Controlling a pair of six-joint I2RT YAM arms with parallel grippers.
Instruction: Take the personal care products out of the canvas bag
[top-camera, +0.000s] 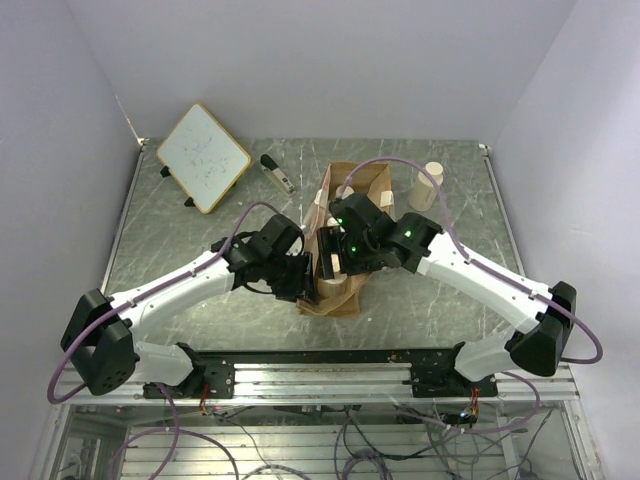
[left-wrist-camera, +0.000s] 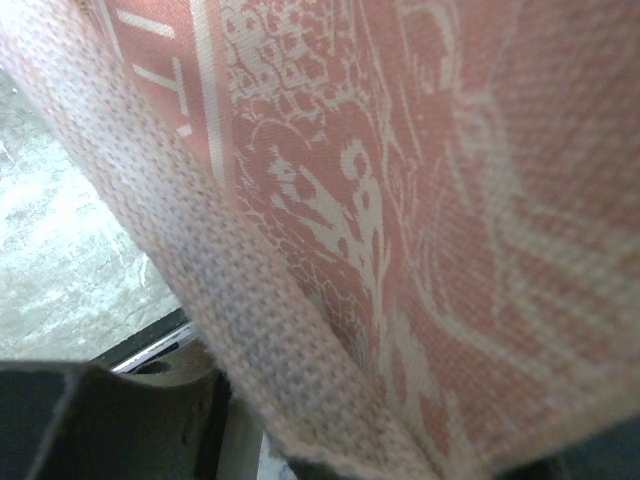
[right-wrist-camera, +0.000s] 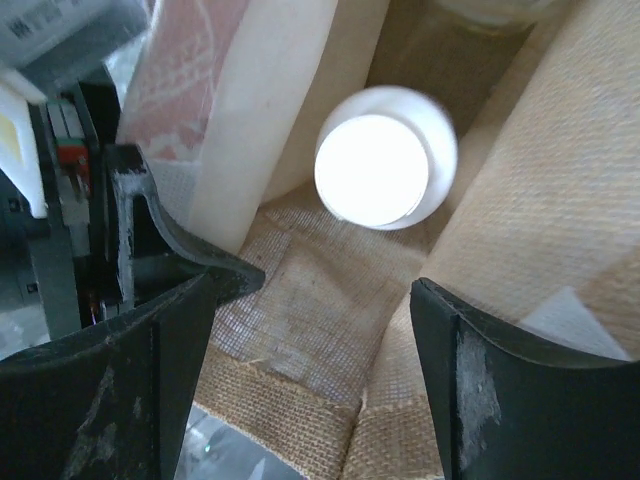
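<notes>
The tan canvas bag stands in the middle of the table with its mouth open upward. My left gripper is at the mouth's left edge, part open; the left wrist view is filled by printed canvas and its cream strap. My right gripper is open and empty at the bag's mouth, looking inside. A white-capped bottle lies deep in the bag, apart from the fingers. A second bottle barely shows behind it. A cream bottle stands on the table right of the bag.
A wood-framed whiteboard lies at the back left. A small black-and-silver tool lies between it and the bag. The left arm's wrist is close beside my right gripper's left finger.
</notes>
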